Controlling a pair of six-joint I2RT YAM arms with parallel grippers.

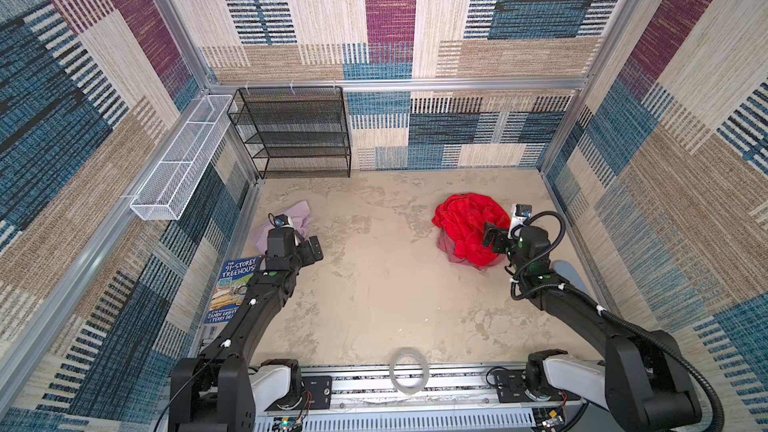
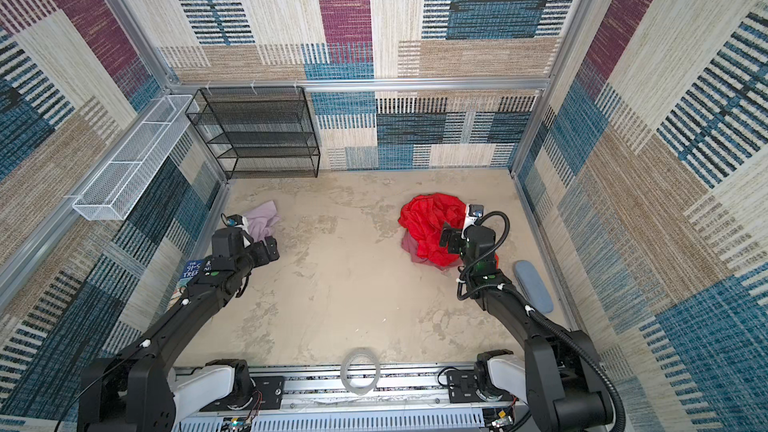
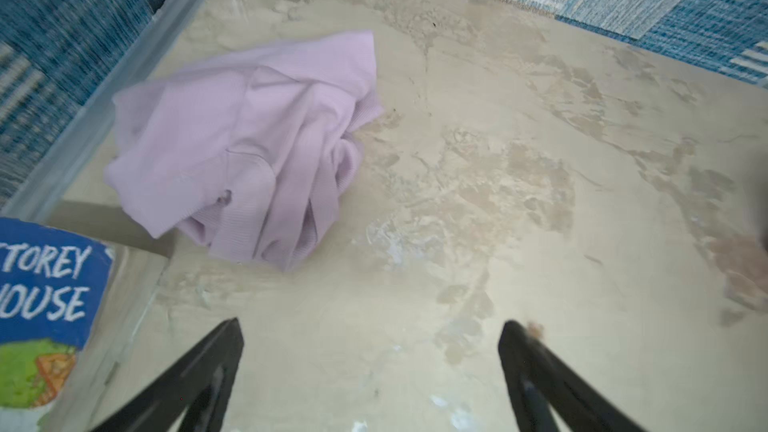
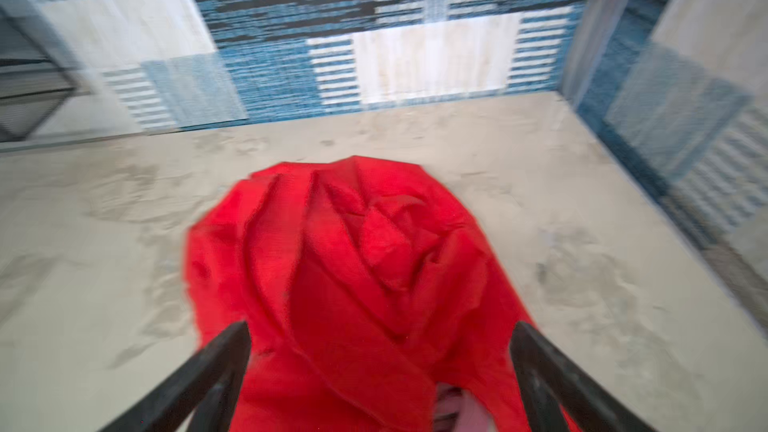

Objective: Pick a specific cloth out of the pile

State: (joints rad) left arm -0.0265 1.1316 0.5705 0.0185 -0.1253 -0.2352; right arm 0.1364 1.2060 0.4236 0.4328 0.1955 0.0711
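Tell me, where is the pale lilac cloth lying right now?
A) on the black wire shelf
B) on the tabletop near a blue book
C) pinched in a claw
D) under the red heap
B: the cloth lies crumpled on the bare surface near the book, well apart from the pile, and the left gripper stands open with nothing between its jaws.

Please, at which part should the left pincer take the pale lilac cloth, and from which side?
Probably the bunched folds of the lilac cloth, at the end nearest the open left pincer, coming from above on the open-floor side. The ridges there stand up for gripping; the flatter part lies by the wall rail, with the book on that side too.
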